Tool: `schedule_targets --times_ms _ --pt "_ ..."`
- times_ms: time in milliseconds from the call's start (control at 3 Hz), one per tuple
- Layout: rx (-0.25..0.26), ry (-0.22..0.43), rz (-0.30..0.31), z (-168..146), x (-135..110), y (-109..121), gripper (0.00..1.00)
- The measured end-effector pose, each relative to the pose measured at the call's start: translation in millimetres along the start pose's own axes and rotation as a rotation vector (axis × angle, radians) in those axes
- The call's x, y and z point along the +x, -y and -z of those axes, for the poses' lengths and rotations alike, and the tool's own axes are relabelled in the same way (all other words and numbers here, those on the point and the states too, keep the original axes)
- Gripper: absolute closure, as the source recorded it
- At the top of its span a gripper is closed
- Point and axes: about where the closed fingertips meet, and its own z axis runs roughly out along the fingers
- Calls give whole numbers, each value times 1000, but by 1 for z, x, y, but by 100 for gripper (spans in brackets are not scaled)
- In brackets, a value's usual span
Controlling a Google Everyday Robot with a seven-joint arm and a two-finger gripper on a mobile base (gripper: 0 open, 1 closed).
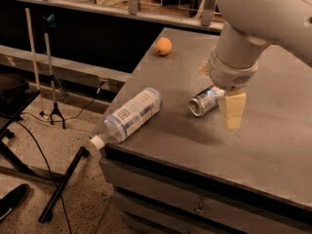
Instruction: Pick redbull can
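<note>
The redbull can [204, 101] lies on its side on the grey table [273, 140], near the middle, its shiny rimmed end toward the front left. My gripper [233, 115] hangs from the large white arm [258, 23] just right of the can, low over the table. The arm's wrist covers the can's far end. I cannot tell whether the gripper touches the can.
A clear plastic bottle [132, 115] with a white label lies on its side at the table's left front edge, cap overhanging. An orange [163, 46] sits at the back left. Black stands and cables [53, 111] are on the floor at left.
</note>
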Motion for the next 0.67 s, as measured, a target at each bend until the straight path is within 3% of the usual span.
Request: schedule_targets --times_ms 333,667 --pt "-18 7 23 -10 -5 2 0" --pt "-28 15 51 -17 -15 1 16"
